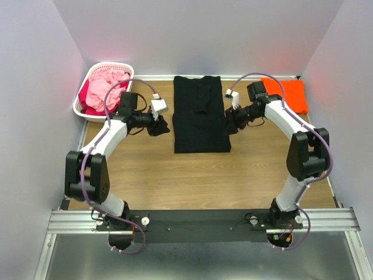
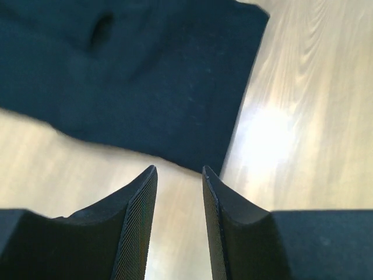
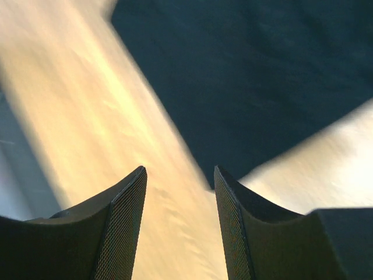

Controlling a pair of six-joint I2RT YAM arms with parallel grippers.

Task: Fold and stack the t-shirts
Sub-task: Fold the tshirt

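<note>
Flanking the large black cloth t-shirt (image 1: pixel 198 116), part-folded into a long panel at centre, left gripper (image 1: pixel 160 127) and right gripper (image 1: pixel 229 125) hover partly open, holding nothing. Risk: pinching only the top layer would likely unfold it. The bright orange folded t-shirt (image 1: pixel 288 93) lies far right.

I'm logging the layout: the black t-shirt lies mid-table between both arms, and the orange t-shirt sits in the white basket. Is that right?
Not quite. The orange t-shirt lies on the table at the far right corner, not in the white basket, as the top external view shows. The rest holds.
</note>
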